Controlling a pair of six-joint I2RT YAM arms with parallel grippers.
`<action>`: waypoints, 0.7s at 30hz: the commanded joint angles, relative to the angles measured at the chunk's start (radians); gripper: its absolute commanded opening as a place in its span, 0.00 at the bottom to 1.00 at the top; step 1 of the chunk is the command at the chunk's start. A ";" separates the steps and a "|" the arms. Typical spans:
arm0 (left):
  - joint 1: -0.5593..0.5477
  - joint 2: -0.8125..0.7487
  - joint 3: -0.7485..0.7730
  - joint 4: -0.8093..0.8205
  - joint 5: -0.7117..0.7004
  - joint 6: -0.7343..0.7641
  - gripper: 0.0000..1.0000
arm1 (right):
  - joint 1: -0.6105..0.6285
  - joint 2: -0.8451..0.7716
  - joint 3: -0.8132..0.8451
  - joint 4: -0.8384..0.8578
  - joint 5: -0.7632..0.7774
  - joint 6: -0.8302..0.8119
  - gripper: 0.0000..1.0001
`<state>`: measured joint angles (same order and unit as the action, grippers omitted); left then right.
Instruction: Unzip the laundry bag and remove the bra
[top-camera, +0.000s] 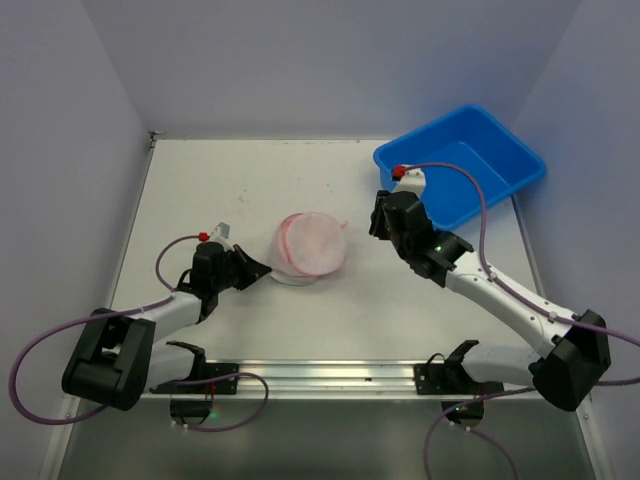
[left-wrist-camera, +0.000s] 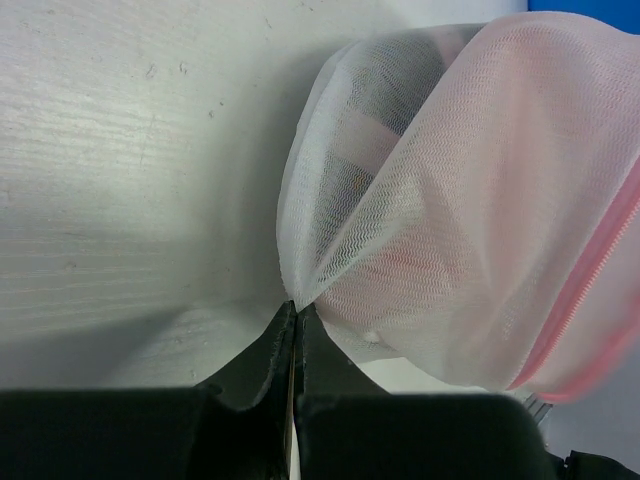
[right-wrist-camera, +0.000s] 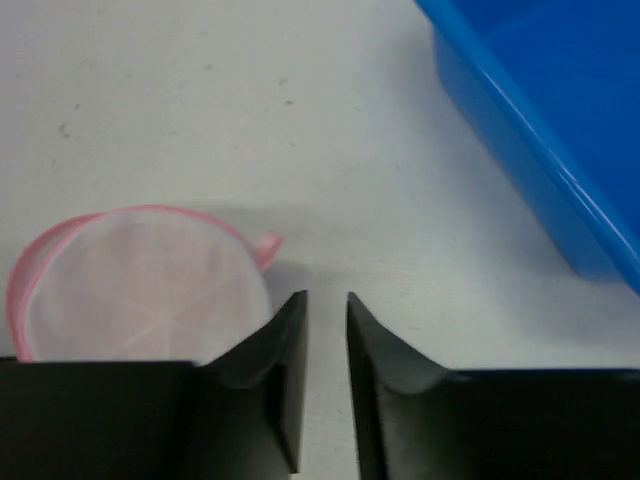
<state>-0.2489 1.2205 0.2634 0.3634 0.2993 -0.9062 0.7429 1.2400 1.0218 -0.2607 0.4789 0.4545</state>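
The left gripper pinches the laundry bag mesh. The right gripper, at the bag's two o'clock, is slightly parted and empty.

The laundry bag is white see-through mesh with pink zipper trim and a pinkish tint within. The plastic tub is bright blue. The counter is off-white with faint dark specks, and the left end effector and right end effector are black.

Left hand shut; right hand slightly parted.
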 joint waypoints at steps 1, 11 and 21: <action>0.007 -0.018 -0.009 -0.010 -0.012 0.023 0.00 | -0.056 -0.086 -0.089 -0.106 0.065 0.098 0.47; 0.007 -0.064 0.016 -0.075 -0.019 0.061 0.00 | 0.133 -0.020 0.001 0.089 -0.248 -0.083 0.75; 0.007 -0.082 0.017 -0.093 -0.022 0.055 0.00 | 0.234 0.428 0.290 0.144 -0.266 -0.099 0.70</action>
<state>-0.2489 1.1534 0.2634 0.2768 0.2928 -0.8715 0.9577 1.6119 1.2274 -0.1566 0.2157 0.3759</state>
